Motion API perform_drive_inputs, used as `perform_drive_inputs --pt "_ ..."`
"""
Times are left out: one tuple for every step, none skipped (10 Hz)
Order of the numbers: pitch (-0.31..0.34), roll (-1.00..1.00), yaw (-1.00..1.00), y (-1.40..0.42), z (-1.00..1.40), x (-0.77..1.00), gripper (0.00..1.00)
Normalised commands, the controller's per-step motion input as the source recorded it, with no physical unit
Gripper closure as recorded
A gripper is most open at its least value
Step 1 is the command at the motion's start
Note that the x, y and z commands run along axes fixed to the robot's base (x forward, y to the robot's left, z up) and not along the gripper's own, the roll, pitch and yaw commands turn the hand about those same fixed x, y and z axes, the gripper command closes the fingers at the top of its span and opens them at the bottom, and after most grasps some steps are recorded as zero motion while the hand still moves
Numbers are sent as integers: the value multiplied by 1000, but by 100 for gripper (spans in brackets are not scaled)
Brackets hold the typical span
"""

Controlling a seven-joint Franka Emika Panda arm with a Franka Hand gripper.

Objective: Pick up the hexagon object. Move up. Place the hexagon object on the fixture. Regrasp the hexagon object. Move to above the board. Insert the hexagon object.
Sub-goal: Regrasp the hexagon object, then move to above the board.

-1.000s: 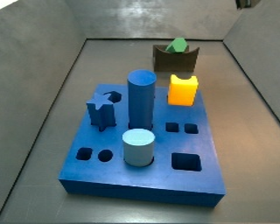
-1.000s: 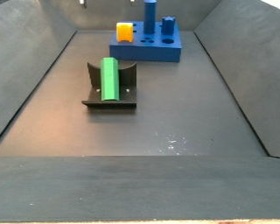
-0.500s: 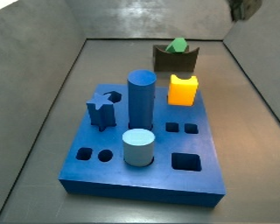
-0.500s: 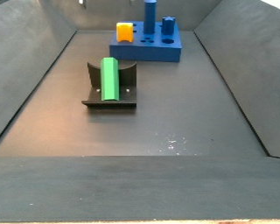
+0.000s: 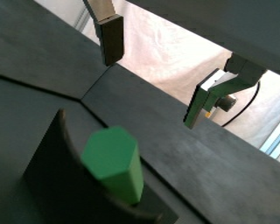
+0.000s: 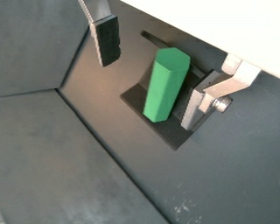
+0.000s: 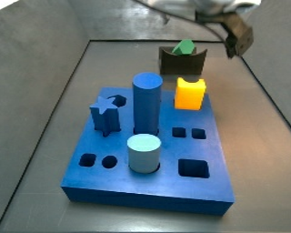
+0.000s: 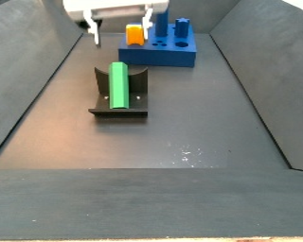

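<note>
gripper [image 6: 154,61]: jaws wide, empty | green hexagon object [image 6: 164,84] below on fixture [image 8: 118,104] | long axis crosses finger gap

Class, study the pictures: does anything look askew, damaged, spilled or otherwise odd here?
Nothing stands out. The hexagon object lies straight in the fixture. The gripper hangs open above it, holding nothing. The board sits flat, its pegs upright.
</note>
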Motion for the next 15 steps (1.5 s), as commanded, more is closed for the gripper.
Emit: perform_drive_inputs --pt "-93 117 113 35 -1000 113 0" --pt "-109 105 88 31 -1000 120 0" --pt "-118 87 46 26 -1000 129 0" --pt "-116 82 28 23 -916 120 0" --pt "-101 81 -4 10 -713 99 0" --pt "-85 79 -25 3 -568 84 0" --pt "-62 74 -40 0 -379 78 0" --pt "-43 70 -43 4 -246 76 0" --pt "-22 62 -43 -10 -181 16 0" --pt "-22 62 -42 -9 -180 15 0" --pt "-21 61 -38 -9 -179 14 0" --pt "-19 60 -35 -9 -179 14 0" --pt "-17 58 -31 -8 -179 14 0" --pt "0 0 0 0 0 0 100" --pt "-42 -114 -302 209 1000 142 100"
